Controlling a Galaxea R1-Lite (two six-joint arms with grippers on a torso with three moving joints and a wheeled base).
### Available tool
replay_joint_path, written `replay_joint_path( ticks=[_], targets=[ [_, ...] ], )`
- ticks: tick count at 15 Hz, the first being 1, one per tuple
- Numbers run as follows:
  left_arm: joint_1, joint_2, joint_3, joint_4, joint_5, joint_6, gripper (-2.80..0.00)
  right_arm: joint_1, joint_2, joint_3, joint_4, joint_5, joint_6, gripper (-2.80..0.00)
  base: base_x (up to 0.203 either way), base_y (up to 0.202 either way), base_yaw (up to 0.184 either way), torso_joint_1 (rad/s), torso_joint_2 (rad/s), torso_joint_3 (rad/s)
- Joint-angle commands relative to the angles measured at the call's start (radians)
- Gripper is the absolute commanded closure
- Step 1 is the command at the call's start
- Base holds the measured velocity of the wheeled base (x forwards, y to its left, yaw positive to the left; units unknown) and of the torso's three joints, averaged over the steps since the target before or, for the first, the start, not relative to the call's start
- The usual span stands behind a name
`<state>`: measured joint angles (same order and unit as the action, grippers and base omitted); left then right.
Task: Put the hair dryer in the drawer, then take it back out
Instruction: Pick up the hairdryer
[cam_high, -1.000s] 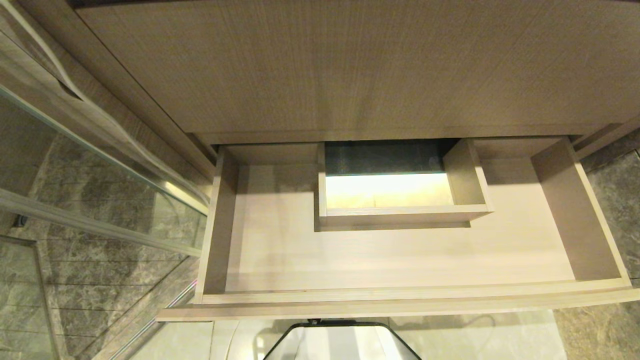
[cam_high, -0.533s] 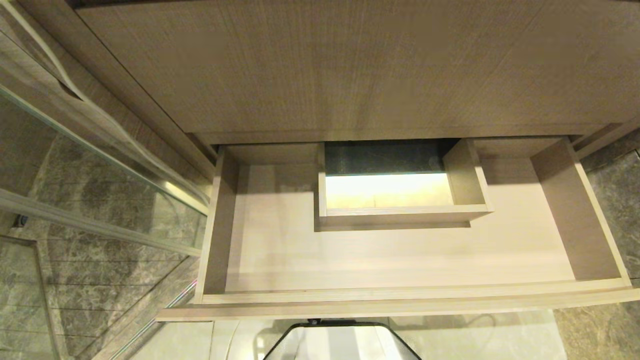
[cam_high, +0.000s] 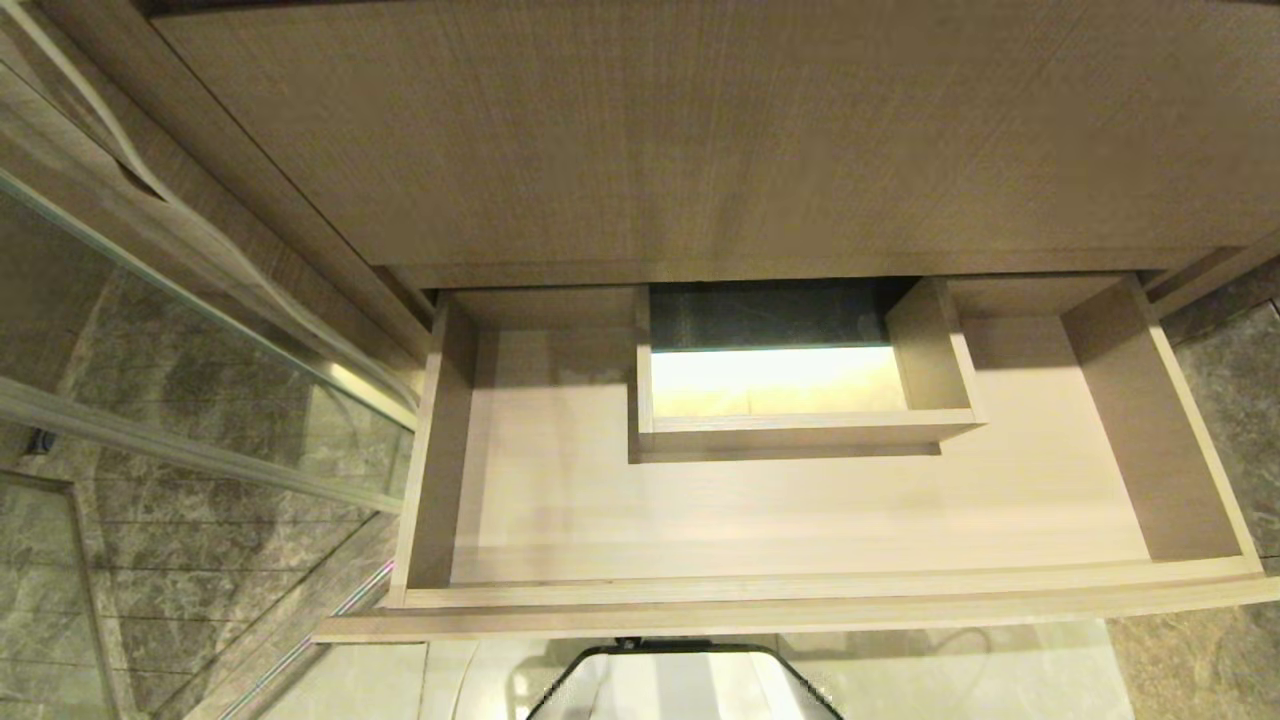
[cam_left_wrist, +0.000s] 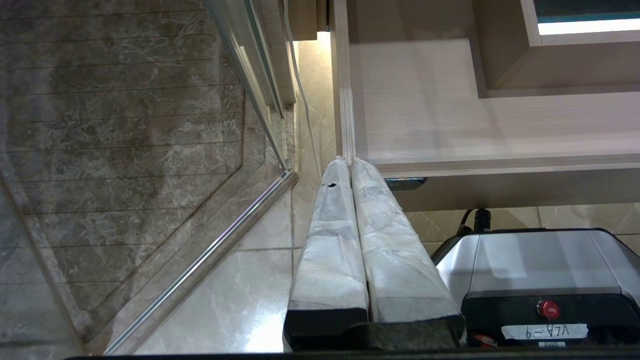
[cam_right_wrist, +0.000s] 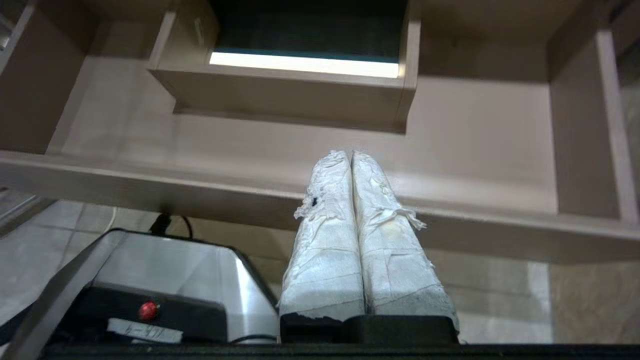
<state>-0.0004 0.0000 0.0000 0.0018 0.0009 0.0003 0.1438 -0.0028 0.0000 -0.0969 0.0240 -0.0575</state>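
At the time of inspection the drawer (cam_high: 790, 520) stood pulled well out beneath the wood-grain cabinet front (cam_high: 720, 130), its U-shaped floor bare around the boxed cutout (cam_high: 800, 400). The hair dryer appeared in none of the three views, so its whereabouts could not be established; it was certainly not in the drawer. The left gripper (cam_left_wrist: 350, 161) hung just outside the drawer's front corner, near the small dark label (cam_left_wrist: 405, 183), with its wrapped fingers pressed together and holding nothing. The right gripper (cam_right_wrist: 351, 154) sat low before the drawer's front edge, likewise closed and empty (the wrapping on its fingers (cam_right_wrist: 325, 240) was frayed and torn in places). The robot base (cam_high: 685, 685) was parked directly under the drawer front. Judged risks: with the dryer unlocated, any reach would begin blind; a gripper raised from below could strike the projecting front edge or the cutout's walls; the glass shower panel (cam_high: 200, 330) stood close on the left side and could be struck in a wide swing; loose wrapping might snag the dryer's cord once it is handled.
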Motion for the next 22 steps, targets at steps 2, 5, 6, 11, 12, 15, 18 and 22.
replay_joint_path(
  ticks=[2,5,6,11,12,15,18,22],
  targets=[
    [0.0,-0.002,0.002,0.0,0.001,0.0,0.0,0.0,-0.037,0.04,-0.017,-0.003,0.018,0.0,0.0,0.0,0.0,0.0,0.0,0.0],
    [0.0,-0.001,0.0,0.0,0.001,0.0,0.0,0.0,-0.037,0.04,-0.017,-0.001,0.005,0.0,0.0,0.0,0.0,0.0,0.0,0.0],
    [0.0,-0.001,0.0,0.0,0.001,0.0,0.0,0.0,-0.037,0.04,-0.012,0.002,-0.002,0.0,0.0,0.0,0.0,0.0,0.0,0.0],
    [0.0,-0.001,0.002,0.0,0.001,0.0,0.0,0.0,-0.037,0.04,-0.007,-0.003,0.002,0.0,0.0,0.0,0.0,0.0,0.0,0.0],
    [0.0,-0.001,0.002,0.0,0.001,0.0,0.0,0.0,-0.037,0.04,-0.007,-0.004,-0.001,0.0,0.0,0.0,0.0,0.0,0.0,0.0],
    [-0.001,0.0,0.002,0.0,0.001,0.0,0.0,0.0,-0.037,0.04,-0.007,0.001,-0.001,0.0,0.0,0.0,0.0,0.0,0.0,0.0],
    [0.0,-0.002,0.001,0.0,0.001,0.0,0.0,0.0,-0.037,0.04,-0.007,-0.003,0.001,0.0,0.0,0.0,0.0,0.028,-0.05,-0.011],
    [0.0,0.0,0.001,0.0,0.001,0.0,0.0,0.0,-0.037,0.04,-0.007,-0.003,0.001,0.0,0.0,0.0,0.0,0.211,-0.42,-0.157]
  ],
)
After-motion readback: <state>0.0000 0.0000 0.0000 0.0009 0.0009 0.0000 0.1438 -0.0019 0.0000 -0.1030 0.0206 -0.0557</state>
